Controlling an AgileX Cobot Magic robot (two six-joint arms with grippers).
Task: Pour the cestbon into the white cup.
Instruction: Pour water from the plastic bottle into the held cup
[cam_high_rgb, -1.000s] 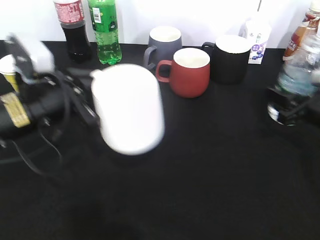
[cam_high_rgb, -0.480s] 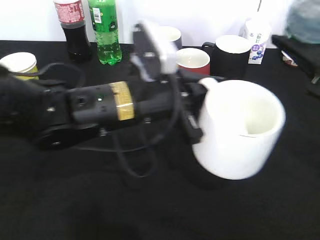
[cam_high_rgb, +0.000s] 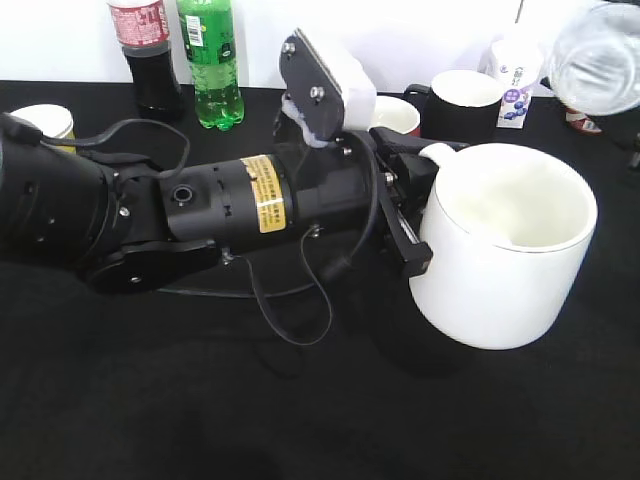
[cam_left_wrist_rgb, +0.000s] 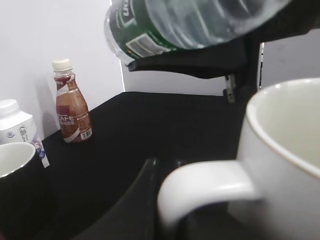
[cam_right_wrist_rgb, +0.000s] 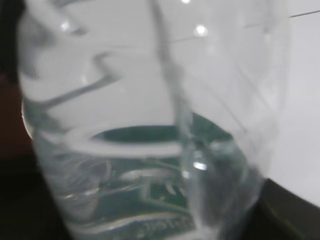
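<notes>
The white cup (cam_high_rgb: 500, 270) is a large plain mug at centre right of the exterior view, held slightly tilted well above the black table. My left gripper (cam_high_rgb: 415, 215) is shut on its loop handle (cam_left_wrist_rgb: 205, 185). The cestbon (cam_high_rgb: 598, 55), a clear bottle with a dark green label, hangs tilted above and behind the cup at the top right. It crosses the top of the left wrist view (cam_left_wrist_rgb: 190, 20), resting in the dark right gripper (cam_left_wrist_rgb: 210, 60). In the right wrist view the bottle (cam_right_wrist_rgb: 150, 125) fills the frame and hides the jaws.
At the back stand a cola bottle (cam_high_rgb: 145, 55), a bright green soda bottle (cam_high_rgb: 212, 60), a yellow cup (cam_high_rgb: 40, 122), a red mug (cam_high_rgb: 395, 115), a black mug (cam_high_rgb: 465, 100) and a small carton (cam_high_rgb: 515, 65). A brown drink bottle (cam_left_wrist_rgb: 70, 110) stands by the wall.
My left arm has swung the white cup from the left to centre right. The right gripper has lifted the cestbon from table height to the top right and tilted it.
</notes>
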